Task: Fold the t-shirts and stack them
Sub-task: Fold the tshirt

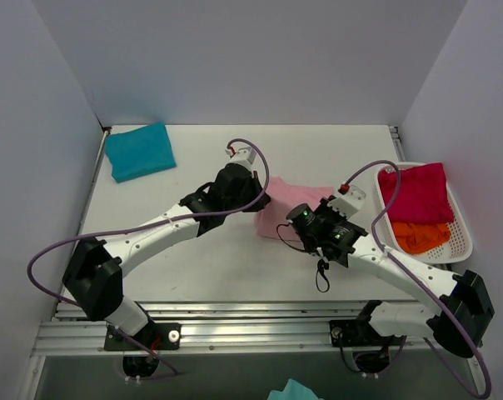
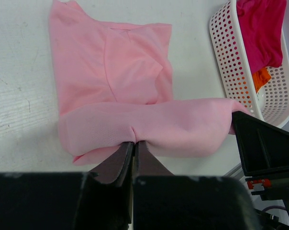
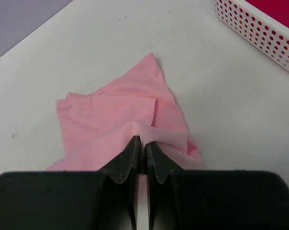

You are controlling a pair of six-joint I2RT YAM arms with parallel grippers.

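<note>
A fold of the pink t-shirt (image 2: 116,62) is in hand, the left hand (image 2: 134,143) and right hand (image 3: 143,142) each pinched shut on its edge, which likely needs carrying across evenly.

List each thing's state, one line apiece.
pink t-shirt, partly folded, pinched at two spots
teal t-shirt, folded, far left corner
magenta t-shirt, unfolded, in basket
orange t-shirt, unfolded, in basket
left tool, shut on pink t-shirt
right tool, shut on pink t-shirt
</note>
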